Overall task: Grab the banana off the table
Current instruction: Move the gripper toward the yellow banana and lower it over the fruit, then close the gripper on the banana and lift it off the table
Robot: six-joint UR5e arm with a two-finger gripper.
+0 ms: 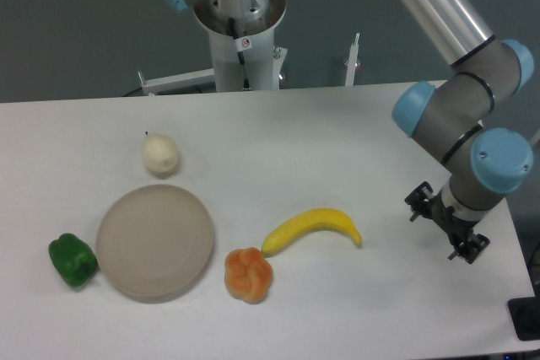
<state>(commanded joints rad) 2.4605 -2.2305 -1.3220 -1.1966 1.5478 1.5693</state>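
Camera view from above the desk: no brand name or readable writing shows anywhere; the only mark is a small round sticker (245, 42) on the white robot base (245, 35) behind the far edge, too small to read. The banana (311, 228) is smooth, glossy and bright yellow, with a gentle arch and darker tips. It lies flat on the white desk (337, 124), toward the near edge and a little right of the middle, its left end lower than its curved back. Just beside that left end, close or perhaps touching, sits a lumpy orange fruit (249, 275). Further left is a round beige plate (155, 241), lying flat with nothing on it, and against the plate's left rim rests a green pepper (73, 260). Toward the far side of the plate, apart from it, is a pale cream round fruit (160, 155) with a small dark stem. Well to the right of the banana, near the right edge of the desk, the grey arm with blue joint caps (472, 124) bends down to the black hand (447, 225). It is clear of the banana and holds nothing I can see; from here I cannot tell whether its fingers are apart or together.
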